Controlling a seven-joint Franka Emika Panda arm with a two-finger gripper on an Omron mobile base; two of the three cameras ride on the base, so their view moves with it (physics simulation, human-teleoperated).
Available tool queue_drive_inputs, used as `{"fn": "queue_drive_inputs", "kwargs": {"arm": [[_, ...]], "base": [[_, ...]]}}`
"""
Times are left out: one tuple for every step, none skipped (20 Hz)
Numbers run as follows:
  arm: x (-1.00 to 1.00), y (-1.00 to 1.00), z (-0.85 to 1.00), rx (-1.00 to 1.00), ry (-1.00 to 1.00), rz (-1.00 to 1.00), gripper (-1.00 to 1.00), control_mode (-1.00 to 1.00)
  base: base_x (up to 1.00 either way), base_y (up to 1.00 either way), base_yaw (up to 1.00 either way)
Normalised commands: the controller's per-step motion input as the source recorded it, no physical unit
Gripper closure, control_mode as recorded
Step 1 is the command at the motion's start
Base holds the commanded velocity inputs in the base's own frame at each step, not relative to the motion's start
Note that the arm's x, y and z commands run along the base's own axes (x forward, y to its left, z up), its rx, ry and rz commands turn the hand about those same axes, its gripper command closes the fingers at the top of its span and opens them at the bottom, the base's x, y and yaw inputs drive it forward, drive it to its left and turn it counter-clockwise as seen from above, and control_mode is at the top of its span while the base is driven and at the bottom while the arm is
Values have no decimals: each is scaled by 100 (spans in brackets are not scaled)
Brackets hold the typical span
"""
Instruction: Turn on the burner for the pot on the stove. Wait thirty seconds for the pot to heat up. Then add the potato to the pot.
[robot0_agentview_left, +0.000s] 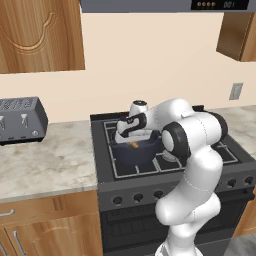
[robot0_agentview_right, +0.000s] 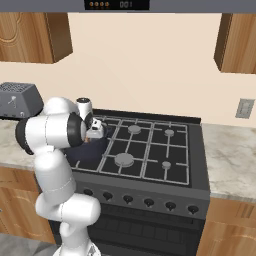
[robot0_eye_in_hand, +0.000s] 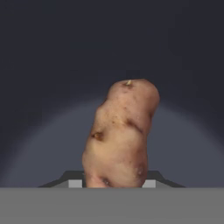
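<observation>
The dark blue-grey pot (robot0_agentview_left: 131, 154) sits on the front left grate of the black stove (robot0_agentview_left: 200, 167), partly behind my arm in the right base view (robot0_agentview_right: 86, 154). My gripper (robot0_agentview_left: 134, 141) reaches down into the pot's mouth and is shut on the potato (robot0_agentview_left: 135, 145). In the hand view the lumpy brown potato (robot0_eye_in_hand: 120, 135) rises from between my fingertips (robot0_eye_in_hand: 75, 183), with the pot's dark inside (robot0_eye_in_hand: 43, 65) behind it. The potato hangs above the pot's floor; whether it touches, I cannot tell. A row of black knobs (robot0_agentview_left: 138, 197) lines the stove front.
A grey toaster (robot0_agentview_left: 20, 120) stands on the marble counter (robot0_agentview_left: 45, 165) left of the stove. The other burners (robot0_agentview_right: 134, 129) carry nothing. Wooden cabinets (robot0_agentview_left: 40, 35) and a range hood (robot0_agentview_left: 165, 5) hang overhead. More counter (robot0_agentview_right: 230, 155) lies to the right.
</observation>
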Motion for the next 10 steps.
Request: {"fn": "queue_drive_inputs", "kwargs": {"arm": [[12, 0, -24, 0, 0, -1, 100, -100], [16, 0, -22, 0, 0, -2, 100, -100], [16, 0, -21, 0, 0, -2, 100, -100], [14, 0, -18, 0, 0, -2, -100, -100], [4, 0, -11, 0, 0, -2, -100, -100], [0, 0, 0, 0, 0, -3, -100, -100], [0, -1, 0, 0, 0, -3, -100, -100], [-15, -8, 0, 0, -1, -3, -100, -100], [-36, -18, 13, 0, -7, -4, -100, -100], [-41, -25, 29, 4, -7, -5, -100, -100]], "base": [[0, 0, 0], [0, 0, 0], [0, 0, 0], [0, 0, 0], [0, 0, 0], [0, 0, 0], [0, 0, 0], [0, 0, 0], [0, 0, 0], [0, 0, 0]]}}
